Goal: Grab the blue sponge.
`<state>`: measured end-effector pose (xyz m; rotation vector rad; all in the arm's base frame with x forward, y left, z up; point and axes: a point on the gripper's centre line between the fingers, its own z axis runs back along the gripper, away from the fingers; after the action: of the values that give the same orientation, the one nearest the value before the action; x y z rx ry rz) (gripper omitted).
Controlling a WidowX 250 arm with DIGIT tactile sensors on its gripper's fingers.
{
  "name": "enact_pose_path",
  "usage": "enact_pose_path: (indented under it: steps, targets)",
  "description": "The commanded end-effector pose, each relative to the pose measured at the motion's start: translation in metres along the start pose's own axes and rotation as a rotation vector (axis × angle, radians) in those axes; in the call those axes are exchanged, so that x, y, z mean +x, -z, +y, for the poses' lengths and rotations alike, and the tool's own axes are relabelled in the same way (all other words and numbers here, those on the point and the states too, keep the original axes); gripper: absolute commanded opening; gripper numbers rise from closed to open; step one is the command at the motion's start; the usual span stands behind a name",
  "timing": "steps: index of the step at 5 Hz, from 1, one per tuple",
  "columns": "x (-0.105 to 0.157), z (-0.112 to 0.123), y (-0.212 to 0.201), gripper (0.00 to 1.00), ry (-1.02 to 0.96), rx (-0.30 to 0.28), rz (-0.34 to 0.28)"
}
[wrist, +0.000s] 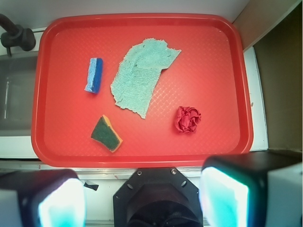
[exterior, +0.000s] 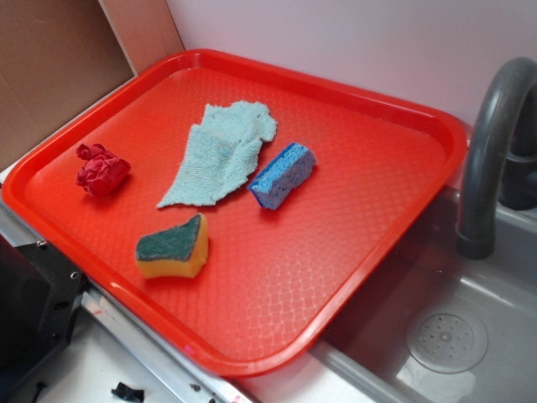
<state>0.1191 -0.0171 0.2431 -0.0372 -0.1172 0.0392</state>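
- Red tray (exterior: 394,227) sits beside a grey sink (exterior: 470,353); dark grey faucet (exterior: 491,143) stands at the sink's edge, close to the tray's corner.
- Blue sponge (exterior: 283,175) lies on the tray, near the middle, on the faucet side. Lighter blue face shows on top. It sits just beside the teal cloth (exterior: 220,151); exterior view suggests the two nearly touch at one corner, wrist view shows a small gap.
- Cloth lies flat and crumpled at the edges, spread across the tray centre.
- Yellow sponge (exterior: 174,247) with dark green scrub top rests near the tray's front rim, apart from the blue one.
- Crumpled red wad (exterior: 101,170) lies on the far side of the cloth from the blue sponge.
- Gripper (wrist: 142,201) hangs high above the tray's front edge, seen only in the wrist view. Fingers (wrist: 222,196) are spread wide apart, nothing between them.
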Motion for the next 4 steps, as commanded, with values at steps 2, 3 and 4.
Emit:
enact_pose_path:
  steps: [2,3,4]
  targets:
    - [0.005,-0.001,0.005,1.00,-0.112,-0.052,-0.035]
    - [0.016,-0.014,0.017,1.00,-0.223,-0.066,-0.091]
    - [0.033,-0.052,0.045,1.00,-0.272,-0.057,-0.143]
